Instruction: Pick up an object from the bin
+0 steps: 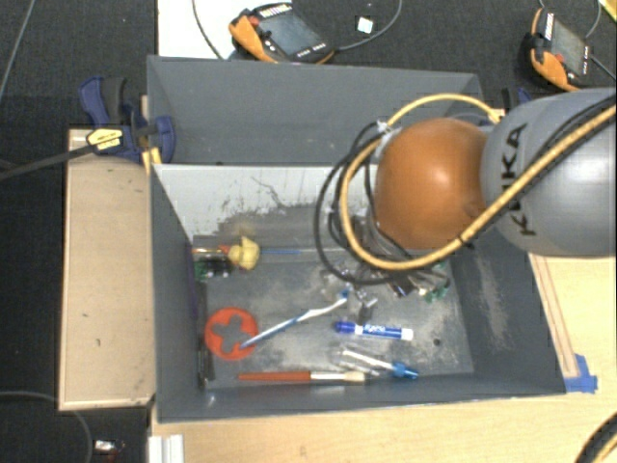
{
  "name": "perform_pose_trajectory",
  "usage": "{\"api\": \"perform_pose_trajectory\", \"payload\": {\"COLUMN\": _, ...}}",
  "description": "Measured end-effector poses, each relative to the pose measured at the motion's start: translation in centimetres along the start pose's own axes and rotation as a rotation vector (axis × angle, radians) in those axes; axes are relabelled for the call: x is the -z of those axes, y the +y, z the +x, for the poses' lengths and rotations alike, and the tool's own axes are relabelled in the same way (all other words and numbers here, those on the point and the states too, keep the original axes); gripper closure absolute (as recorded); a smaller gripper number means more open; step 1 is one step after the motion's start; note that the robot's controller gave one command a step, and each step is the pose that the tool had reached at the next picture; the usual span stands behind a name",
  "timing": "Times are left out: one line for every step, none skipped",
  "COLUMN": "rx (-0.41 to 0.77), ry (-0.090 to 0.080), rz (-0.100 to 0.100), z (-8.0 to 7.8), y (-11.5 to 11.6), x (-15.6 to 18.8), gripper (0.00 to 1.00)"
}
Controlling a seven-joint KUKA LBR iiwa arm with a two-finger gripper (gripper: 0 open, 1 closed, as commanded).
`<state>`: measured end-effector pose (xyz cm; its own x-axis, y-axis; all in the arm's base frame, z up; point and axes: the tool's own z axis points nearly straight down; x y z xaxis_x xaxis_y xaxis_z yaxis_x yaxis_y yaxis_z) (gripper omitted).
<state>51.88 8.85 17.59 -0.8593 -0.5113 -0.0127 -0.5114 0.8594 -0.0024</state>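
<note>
- Camera view: the arm (549, 186) reaches into the grey bin (174, 258) from the right. Its round orange cover (429, 181) sits over the middle-right part of the floor and hides most of what is under it.
- Camera view: the hand (359, 297) shows just below the cover, low and close to the floor of the bin. I cannot tell if it is apart or together, because the cover and cables hide most of it.
- Camera view: the nearest thing is a white and blue toothbrush (299, 318), which lies slanted, with its upper end just beside the hand. A blue marker (376, 331) lies just below the hand. I cannot tell if the hand touches either of them.
- Camera view: other things lie well apart from the hand: an orange ring (229, 333) at the toothbrush's lower end, a yellow toy (246, 252) at the left back, a red-brown paintbrush (289, 377) along the front wall, and some pens (381, 365) near it.
- Step in hand, as I judge it: the hand is down at the place of the grasp, and nothing is lifted out yet.
- Next move, as I judge it: the hand needs to close on the toothbrush end or the marker and then rise straight up. Both things are thin and lie flat, so the grip must come very low or it may slip off.
</note>
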Motion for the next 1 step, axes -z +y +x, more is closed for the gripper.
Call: {"api": "perform_pose_trajectory", "payload": {"rx": -0.004, "ry": -0.006, "rz": 0.002, "z": -0.15, "y": -0.07, "x": 1.64, "gripper": 1.0}}
